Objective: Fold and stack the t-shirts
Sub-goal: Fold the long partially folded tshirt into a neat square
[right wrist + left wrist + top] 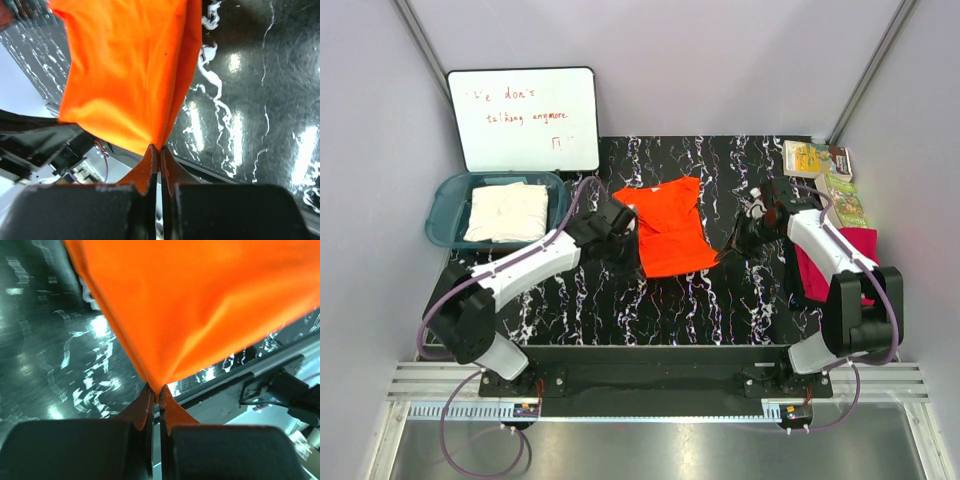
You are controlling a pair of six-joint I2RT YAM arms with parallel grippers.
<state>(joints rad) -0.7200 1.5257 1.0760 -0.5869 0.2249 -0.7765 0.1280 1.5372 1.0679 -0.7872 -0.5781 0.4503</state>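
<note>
The bright orange t-shirt (670,228) is held partly folded over the middle of the black marbled table (700,310). My left gripper (623,224) is shut on its left edge; in the left wrist view the jaws (155,390) pinch a point of the orange fabric (200,305). My right gripper (735,240) is shut on its right lower edge; in the right wrist view the jaws (159,149) pinch the orange fabric (125,65). The cream-white t-shirt (507,211) lies folded in the teal tub (442,205). The magenta-pink t-shirt (840,258) lies at the right edge, partly hidden by the right arm.
A whiteboard (524,120) leans on the back wall at the left. Colourful booklets (825,175) lie at the back right corner. The teal tub stands on the table's back left part.
</note>
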